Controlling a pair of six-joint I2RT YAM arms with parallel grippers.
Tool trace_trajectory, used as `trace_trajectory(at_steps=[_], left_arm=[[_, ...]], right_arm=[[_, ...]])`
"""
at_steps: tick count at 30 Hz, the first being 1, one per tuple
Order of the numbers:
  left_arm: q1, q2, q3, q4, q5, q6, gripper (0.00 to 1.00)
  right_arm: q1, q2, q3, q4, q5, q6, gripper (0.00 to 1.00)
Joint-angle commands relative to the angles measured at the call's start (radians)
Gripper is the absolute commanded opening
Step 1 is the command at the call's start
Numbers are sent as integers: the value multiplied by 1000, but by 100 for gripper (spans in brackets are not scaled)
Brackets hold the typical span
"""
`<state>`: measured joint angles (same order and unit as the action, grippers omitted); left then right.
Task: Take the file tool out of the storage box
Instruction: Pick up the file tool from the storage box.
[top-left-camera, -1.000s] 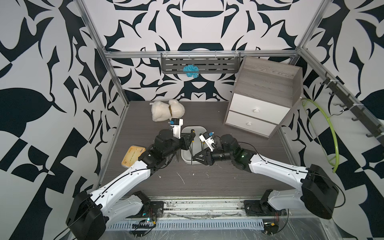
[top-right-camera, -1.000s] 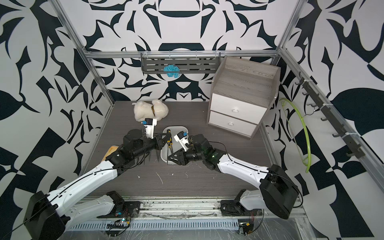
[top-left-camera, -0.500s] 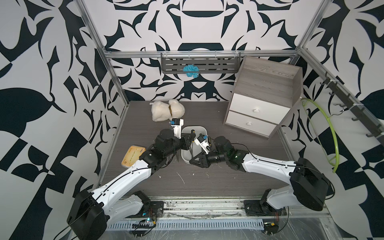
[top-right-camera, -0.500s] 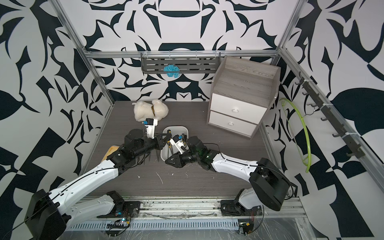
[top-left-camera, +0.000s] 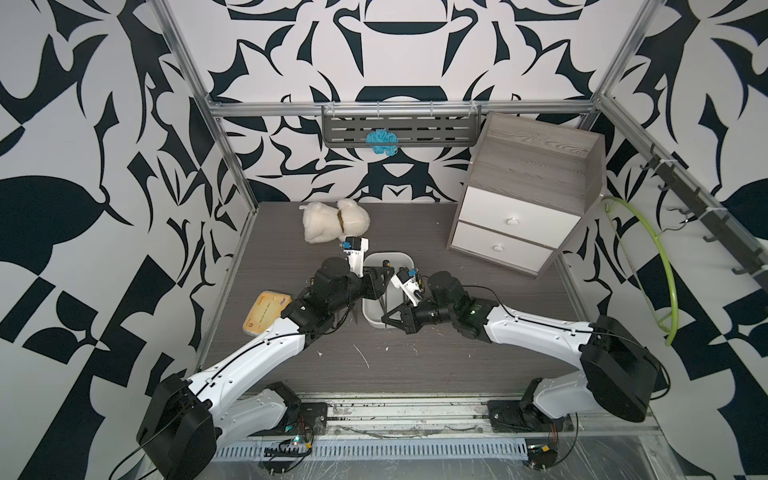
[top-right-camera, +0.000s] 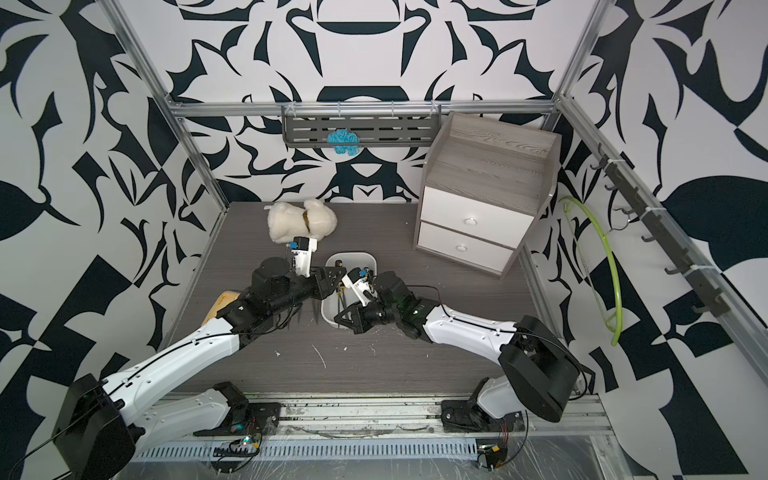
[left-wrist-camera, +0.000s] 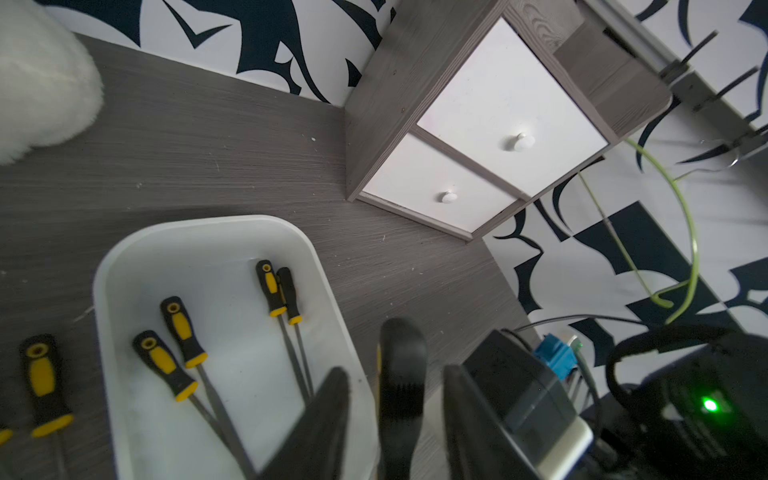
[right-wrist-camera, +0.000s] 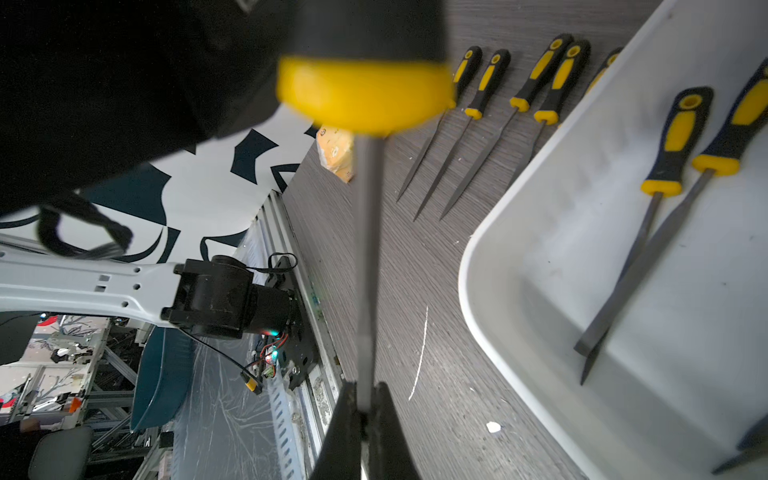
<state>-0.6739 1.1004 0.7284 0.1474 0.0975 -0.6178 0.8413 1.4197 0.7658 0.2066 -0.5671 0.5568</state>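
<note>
Right gripper (right-wrist-camera: 363, 390) pinched tight on the thin grey steel shaft of the file (right-wrist-camera: 368, 249), which has a black rubbery handle and yellow collar. It's raised by the rounded rim of the smooth white plastic storage box (right-wrist-camera: 486, 299). Left gripper (left-wrist-camera: 395, 374) jaws are spread either side of the handle, gaps showing. More files (left-wrist-camera: 183, 332) lie in the box. Others (right-wrist-camera: 488, 81) are rowed on the wood-grain table (right-wrist-camera: 415, 270).

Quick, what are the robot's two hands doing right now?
Left gripper: open, either side of the file, not squeezing.
Right gripper: shut on the file's blade.
</note>
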Motion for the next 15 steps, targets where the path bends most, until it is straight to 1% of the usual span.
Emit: trace_trajectory(at_steps=[1,2,4,5,6,7,9,12,15], left_arm=[[1,-30,6,-26,-34,-2,72],[1,-36,9,-47,-52,-1,76],[2,-59,10,-85,-93,5,84],[2,-72,7,-102,-113,2,90],[1,-85,2,-115,-138,-6,96],[1,-93,-4,-122,-147,-9,99],[2,-105,-15,-134,-149,-7,99],[2,-97,-18,-149,-133,2,99],[2,-72,-11,-149,-96,13,99]], right_arm=[[6,-62,54,-95,81,-52,0],[6,-71,66,-146,104,-62,0],[7,-90,116,-312,175,-85,0],[5,-102,137,-389,219,-95,0],[6,-116,151,-475,289,-90,0],[5,-128,168,-542,337,-85,0],[2,-152,191,-685,455,-79,0],[-4,-156,228,-840,581,-66,0],[-24,-136,268,-948,641,-65,0]])
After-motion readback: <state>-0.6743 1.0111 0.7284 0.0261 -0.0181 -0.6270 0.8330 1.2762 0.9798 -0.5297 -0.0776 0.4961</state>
